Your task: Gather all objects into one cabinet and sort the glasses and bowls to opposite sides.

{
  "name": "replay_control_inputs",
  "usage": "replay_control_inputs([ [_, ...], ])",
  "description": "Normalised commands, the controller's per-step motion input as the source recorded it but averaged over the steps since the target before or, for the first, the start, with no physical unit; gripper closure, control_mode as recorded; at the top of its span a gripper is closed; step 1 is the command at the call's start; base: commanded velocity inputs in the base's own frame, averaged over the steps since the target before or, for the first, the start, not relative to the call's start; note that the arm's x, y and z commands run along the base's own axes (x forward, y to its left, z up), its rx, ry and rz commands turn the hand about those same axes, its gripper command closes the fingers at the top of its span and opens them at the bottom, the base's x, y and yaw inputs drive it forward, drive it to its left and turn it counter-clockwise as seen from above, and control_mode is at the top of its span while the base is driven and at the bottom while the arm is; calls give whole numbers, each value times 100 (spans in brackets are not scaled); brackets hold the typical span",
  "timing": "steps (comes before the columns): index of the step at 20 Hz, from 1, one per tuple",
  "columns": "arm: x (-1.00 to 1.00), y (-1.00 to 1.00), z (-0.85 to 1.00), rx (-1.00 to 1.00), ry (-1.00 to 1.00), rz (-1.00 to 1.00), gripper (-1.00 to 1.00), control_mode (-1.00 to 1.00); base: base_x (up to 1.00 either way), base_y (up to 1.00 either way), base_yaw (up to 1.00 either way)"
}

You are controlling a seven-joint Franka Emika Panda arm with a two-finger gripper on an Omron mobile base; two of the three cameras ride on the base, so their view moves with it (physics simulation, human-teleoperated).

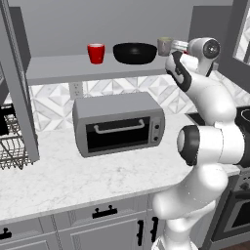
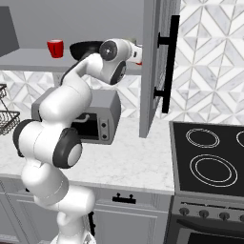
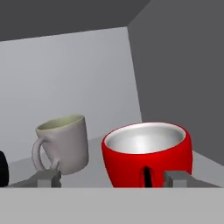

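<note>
Red cup (image 3: 146, 155) upright on shelf (image 3: 98, 168) beyond pincer (image 3: 114, 178) fingertips, jaws wide, no visible contact; grey-beige cup (image 3: 63, 143) beside.

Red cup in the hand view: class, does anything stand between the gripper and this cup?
Nothing visible does. The red cup stands on the cabinet shelf right in front of the open gripper, beyond its fingertips. The grey-beige cup stands beside it, off to the side, not in the way.

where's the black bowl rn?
The black bowl sits on the upper cabinet shelf in the left base view, between a red cup on its left and the grey-beige cup on its right.
</note>
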Motion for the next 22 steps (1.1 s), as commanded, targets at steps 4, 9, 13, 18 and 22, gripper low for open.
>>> replay_control_inputs([
  [4,0,0,1,7,-4,1,-100,-100,0,0,0],
  [9,-24,0,18,-4,-16,4,-100,-100,0,0,0],
  [13,-50,0,2,-14,-12,3,-100,-100,0,0,0],
  [18,-62,-2,0,-20,-7,0,-100,-100,0,0,0],
  [22,-71,23,14,-24,-5,0,-100,-100,0,0,0],
])
